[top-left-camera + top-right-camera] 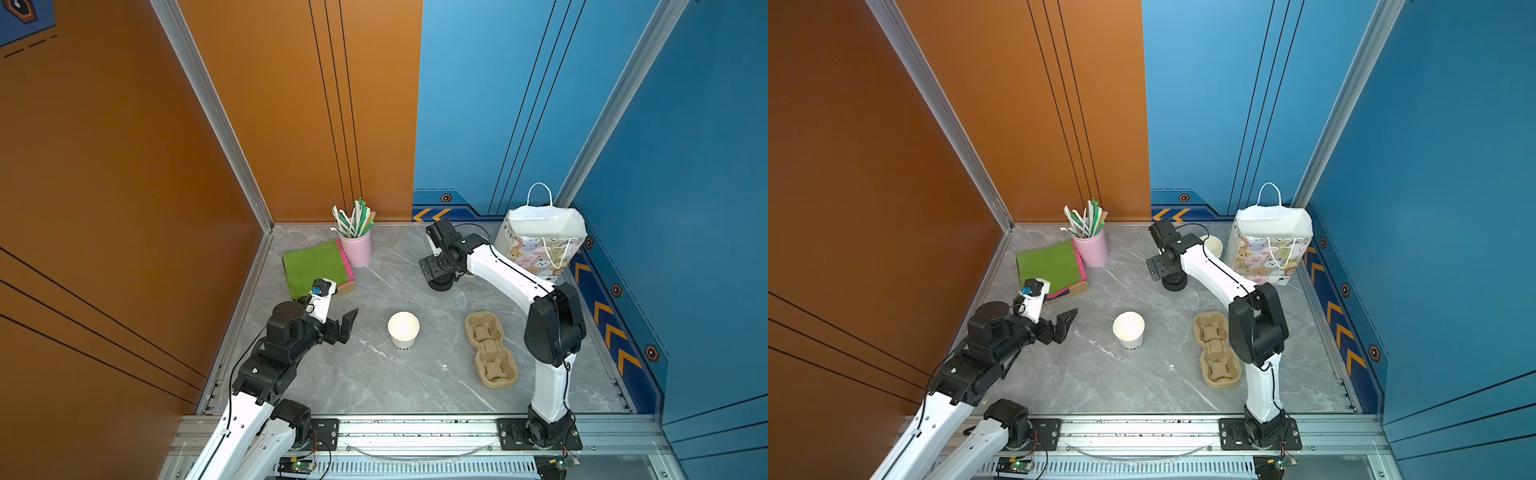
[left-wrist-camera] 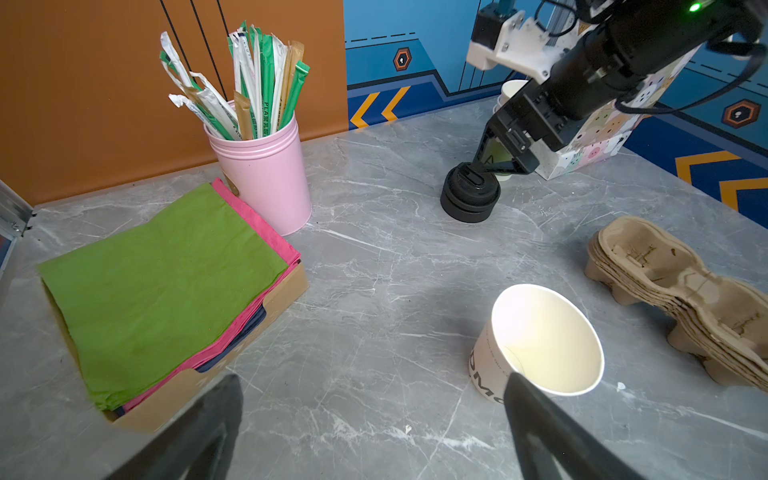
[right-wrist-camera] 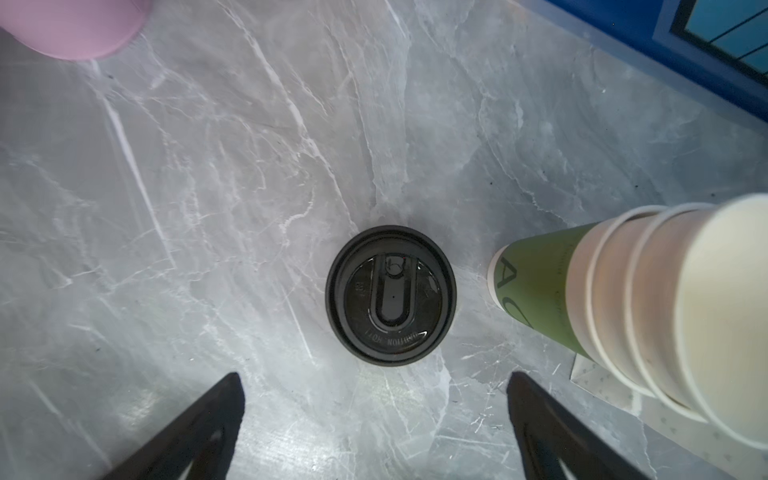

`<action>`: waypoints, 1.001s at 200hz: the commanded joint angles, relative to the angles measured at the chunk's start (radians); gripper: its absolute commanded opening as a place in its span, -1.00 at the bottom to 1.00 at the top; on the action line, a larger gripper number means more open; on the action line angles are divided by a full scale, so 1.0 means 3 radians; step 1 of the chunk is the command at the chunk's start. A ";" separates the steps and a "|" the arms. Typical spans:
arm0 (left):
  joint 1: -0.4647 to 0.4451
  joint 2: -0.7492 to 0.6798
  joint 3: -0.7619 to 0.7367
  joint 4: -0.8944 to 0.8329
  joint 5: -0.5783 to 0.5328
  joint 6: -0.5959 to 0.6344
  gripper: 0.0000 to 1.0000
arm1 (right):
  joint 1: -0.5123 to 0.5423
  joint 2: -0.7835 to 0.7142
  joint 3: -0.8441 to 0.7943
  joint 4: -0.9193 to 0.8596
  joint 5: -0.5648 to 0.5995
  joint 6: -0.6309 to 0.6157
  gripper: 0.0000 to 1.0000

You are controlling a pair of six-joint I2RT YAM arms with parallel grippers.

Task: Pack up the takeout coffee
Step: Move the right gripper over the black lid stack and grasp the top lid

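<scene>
The takeout coffee cup [image 1: 403,332] [image 1: 1128,330] is a small white paper cup with dark lettering low on its side. It stands upright and lidless in the middle of the table, and its inside looks empty [image 2: 548,336]. My left gripper [image 1: 349,326] [image 2: 372,377] hovers open just left of the cup, holding nothing. A stack of black sip lids [image 1: 440,283] [image 3: 390,296] sits at the back. My right gripper [image 1: 434,270] [image 3: 374,376] points down over that stack, open, with the lids centred below its fingers.
A patterned paper bag [image 1: 540,241] stands open at the back right, with stacked lidless cups [image 3: 623,299] next to the lids. Pulp cup carriers [image 1: 490,351] lie right of the cup. A pink tin of straws [image 1: 356,249] and a napkin box [image 1: 316,266] sit back left.
</scene>
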 commanded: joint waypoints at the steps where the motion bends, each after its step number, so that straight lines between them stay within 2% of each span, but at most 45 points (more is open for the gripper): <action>1: -0.0020 -0.0032 -0.0038 0.0043 -0.0035 -0.0030 0.96 | -0.0061 0.0176 0.0256 -0.0208 -0.0008 -0.0054 1.00; 48: -0.0013 -0.0032 -0.0037 0.0042 -0.0025 -0.0033 0.96 | -0.0147 0.0448 0.0307 -0.0226 -0.0055 -0.0094 0.89; 173: 0.0007 -0.0029 -0.0033 0.0041 0.0000 -0.0045 0.96 | -0.0160 0.0698 0.0394 -0.0266 -0.0039 -0.0174 0.60; 200: 0.0012 -0.0034 -0.0033 0.0043 -0.0001 -0.0045 0.96 | -0.0160 0.0729 0.0411 -0.0277 -0.0023 -0.0179 0.48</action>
